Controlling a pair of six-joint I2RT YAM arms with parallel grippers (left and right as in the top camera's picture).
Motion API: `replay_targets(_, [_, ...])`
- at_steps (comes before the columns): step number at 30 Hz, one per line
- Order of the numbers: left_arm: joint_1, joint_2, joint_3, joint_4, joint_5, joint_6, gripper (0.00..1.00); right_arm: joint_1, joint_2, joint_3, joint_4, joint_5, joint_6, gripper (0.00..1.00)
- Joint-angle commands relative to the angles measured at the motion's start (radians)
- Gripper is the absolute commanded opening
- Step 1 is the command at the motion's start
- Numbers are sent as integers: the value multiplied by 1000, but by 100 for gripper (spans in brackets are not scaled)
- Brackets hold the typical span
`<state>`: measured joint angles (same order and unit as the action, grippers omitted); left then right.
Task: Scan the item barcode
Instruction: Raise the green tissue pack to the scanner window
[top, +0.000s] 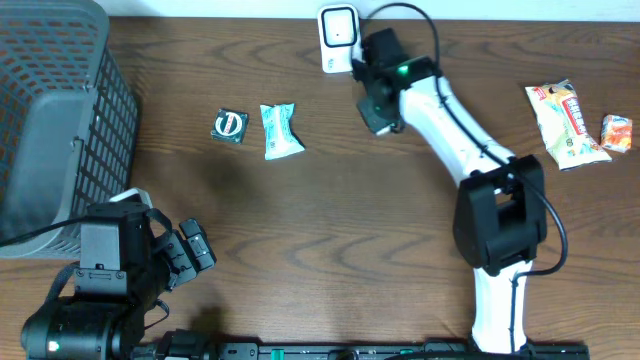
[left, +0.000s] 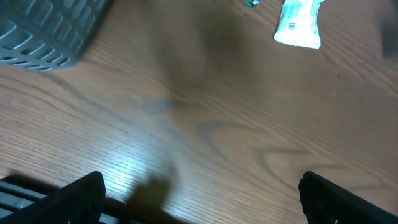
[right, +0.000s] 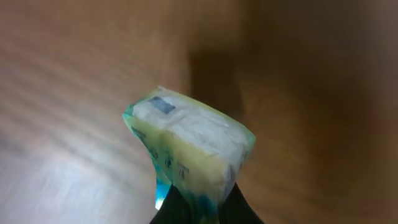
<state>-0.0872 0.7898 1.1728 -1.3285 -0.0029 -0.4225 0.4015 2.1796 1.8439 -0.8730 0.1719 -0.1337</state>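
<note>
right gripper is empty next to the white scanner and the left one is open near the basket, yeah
Not empty: the right wrist view shows the right gripper shut on a teal-edged packet. The rest holds: it is by the white scanner, and the left gripper is open near the basket.

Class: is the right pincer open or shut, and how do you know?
Shut. In the right wrist view, the right pincer pinches the lower edge of a green-and-white packet.
</note>
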Motion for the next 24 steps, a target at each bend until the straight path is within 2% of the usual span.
replay_targets(1, [-2, 0, 1, -3, -6, -6, 98, 18, -8, 39, 95, 178, -82, 1])
replay_targets(6, [-2, 0, 1, -3, -6, -6, 98, 8, -6, 106, 259, 174, -138, 1])
replay_targets(13, [-2, 0, 1, -3, -6, -6, 98, 12, 34, 107, 621, 46, -491, 1])
replay_targets(21, [-2, 0, 1, -3, -6, -6, 98, 14, 159, 107, 889, 45, -673, 1])
replay_targets(24, [-2, 0, 1, -3, -6, -6, 98, 14, 199, 107, 937, 34, -782, 1])
